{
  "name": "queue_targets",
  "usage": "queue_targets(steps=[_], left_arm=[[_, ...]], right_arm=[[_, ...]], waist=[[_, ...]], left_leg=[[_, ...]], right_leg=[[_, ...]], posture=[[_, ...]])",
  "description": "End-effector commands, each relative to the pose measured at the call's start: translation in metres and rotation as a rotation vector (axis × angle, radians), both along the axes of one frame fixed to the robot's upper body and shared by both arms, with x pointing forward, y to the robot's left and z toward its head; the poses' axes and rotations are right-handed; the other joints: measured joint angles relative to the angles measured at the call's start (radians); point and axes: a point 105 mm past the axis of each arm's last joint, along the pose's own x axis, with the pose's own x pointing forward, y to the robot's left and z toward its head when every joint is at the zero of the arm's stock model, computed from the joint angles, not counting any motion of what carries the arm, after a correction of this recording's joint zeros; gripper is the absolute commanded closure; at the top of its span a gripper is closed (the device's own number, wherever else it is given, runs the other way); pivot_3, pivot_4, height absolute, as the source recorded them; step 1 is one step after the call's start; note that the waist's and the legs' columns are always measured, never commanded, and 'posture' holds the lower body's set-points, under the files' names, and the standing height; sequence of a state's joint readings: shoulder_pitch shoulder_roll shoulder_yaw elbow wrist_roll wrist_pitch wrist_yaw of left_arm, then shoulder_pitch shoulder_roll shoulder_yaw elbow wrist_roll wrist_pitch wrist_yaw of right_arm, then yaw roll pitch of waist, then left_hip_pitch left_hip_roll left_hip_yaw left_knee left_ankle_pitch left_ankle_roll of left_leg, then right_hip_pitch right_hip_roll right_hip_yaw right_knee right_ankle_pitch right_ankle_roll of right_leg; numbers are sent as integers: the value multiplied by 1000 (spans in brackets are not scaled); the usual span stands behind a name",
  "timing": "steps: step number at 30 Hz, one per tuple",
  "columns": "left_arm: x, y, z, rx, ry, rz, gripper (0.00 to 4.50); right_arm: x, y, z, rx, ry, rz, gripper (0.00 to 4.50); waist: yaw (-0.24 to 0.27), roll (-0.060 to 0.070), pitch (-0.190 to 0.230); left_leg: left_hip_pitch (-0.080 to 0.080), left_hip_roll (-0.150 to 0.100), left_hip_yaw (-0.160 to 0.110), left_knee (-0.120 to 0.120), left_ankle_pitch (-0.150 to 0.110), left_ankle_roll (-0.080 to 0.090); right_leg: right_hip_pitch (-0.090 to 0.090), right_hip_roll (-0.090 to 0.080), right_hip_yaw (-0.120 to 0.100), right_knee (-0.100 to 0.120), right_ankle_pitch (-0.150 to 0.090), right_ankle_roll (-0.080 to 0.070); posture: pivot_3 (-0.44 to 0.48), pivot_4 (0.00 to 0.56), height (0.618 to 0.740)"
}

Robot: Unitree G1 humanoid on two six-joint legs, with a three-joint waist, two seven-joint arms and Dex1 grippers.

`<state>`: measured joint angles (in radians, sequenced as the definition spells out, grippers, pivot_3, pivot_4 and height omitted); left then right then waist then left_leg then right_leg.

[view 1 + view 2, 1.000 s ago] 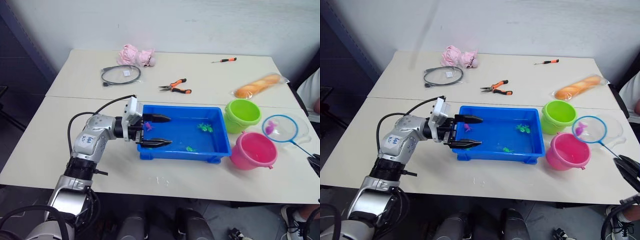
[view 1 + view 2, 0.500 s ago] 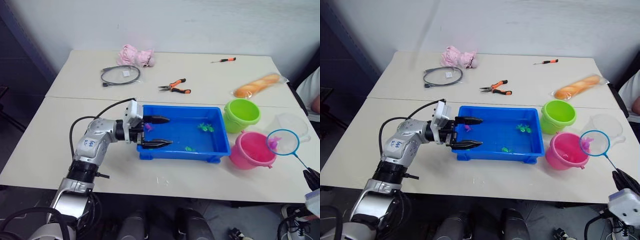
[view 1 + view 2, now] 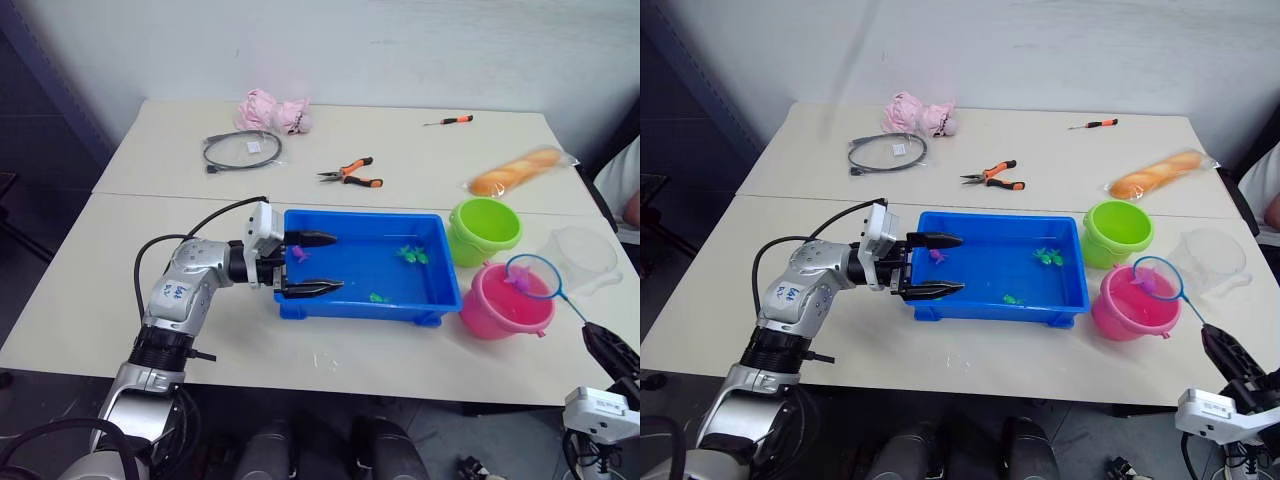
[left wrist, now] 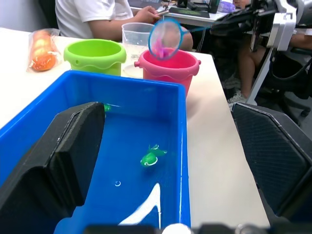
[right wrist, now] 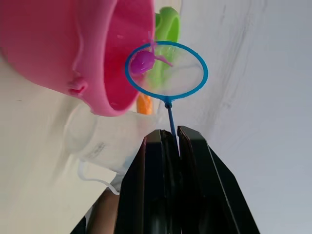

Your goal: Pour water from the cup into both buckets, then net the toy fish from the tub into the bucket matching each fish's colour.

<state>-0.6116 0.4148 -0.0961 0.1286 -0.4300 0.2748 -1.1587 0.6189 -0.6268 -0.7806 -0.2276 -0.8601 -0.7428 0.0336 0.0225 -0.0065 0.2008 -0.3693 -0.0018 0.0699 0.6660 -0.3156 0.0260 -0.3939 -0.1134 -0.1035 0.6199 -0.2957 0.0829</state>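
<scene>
The blue tub (image 3: 360, 306) holds three green toy fish (image 3: 408, 254) and a pink fish (image 3: 298, 253). My left gripper (image 3: 325, 262) is open over the tub's left end, fingers wide apart, holding nothing. My right gripper (image 3: 605, 345) is shut on the blue handle of the net (image 3: 531, 277). The net's hoop hangs over the right side of the pink bucket (image 3: 495, 310) with a pink fish (image 5: 142, 62) in its mesh. The green bucket (image 3: 485, 228) stands just behind the pink one. The clear cup (image 3: 583, 257) stands to their right.
On the far half of the table lie orange pliers (image 3: 350, 173), a coiled grey cable (image 3: 240, 150), a pink cloth (image 3: 270, 110), a small screwdriver (image 3: 447, 120) and bagged bread (image 3: 515, 170). A person (image 3: 625, 185) sits at the right edge.
The net with the pink fish has swung left and nearer, from beside the cup to over the pink bucket. The left gripper has stayed open over the tub.
</scene>
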Motion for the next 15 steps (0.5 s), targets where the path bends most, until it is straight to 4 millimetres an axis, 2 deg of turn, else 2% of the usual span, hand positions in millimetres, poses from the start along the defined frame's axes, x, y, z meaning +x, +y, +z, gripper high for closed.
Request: queue_targets(steps=[1,3,7,9,10,13,15], left_arm=[[-3,1,8,-24,-31,-1,22],[-3,1,8,-25,-30,-1,22],[-3,0,8,-26,-32,0,22],[-4,-1,8,-28,-28,-5,22],[-4,-2,7,-23,-31,-10,22],[-3,-1,8,-24,-34,-4,22],[-3,0,8,-22,-31,-4,22]], right_arm=[[-1,6,4,-22,-15,31,4500],[-1,9,2,-24,-14,39,4500],[-1,-8,13,-32,-78,-58,4500],[-1,11,1,-24,-17,30,4500],[-2,14,1,-21,-16,34,4500],[-2,8,9,-17,-56,-19,4500],[-3,13,11,8,-55,3,4500]], waist=[[0,0,0],[0,0,0],[-1,0,0],[-1,0,0],[-1,0,0],[-1,0,0],[-1,0,0]], left_leg=[[0,0,0,0,0,0],[0,0,0,0,0,0],[0,0,0,0,0,0],[0,0,0,0,0,0],[0,0,0,0,0,0],[0,0,-1,0,0,0],[0,0,0,0,0,0]], right_leg=[[0,0,0,0,0,0],[0,0,0,0,0,0],[0,0,0,0,0,0],[0,0,0,0,0,0],[0,0,0,0,0,0],[0,0,0,0,0,-1],[0,0,0,0,0,-1]], posture=[[0,150,740],[0,150,740],[0,150,740],[0,150,740],[0,150,740],[0,150,740],[0,150,740]])
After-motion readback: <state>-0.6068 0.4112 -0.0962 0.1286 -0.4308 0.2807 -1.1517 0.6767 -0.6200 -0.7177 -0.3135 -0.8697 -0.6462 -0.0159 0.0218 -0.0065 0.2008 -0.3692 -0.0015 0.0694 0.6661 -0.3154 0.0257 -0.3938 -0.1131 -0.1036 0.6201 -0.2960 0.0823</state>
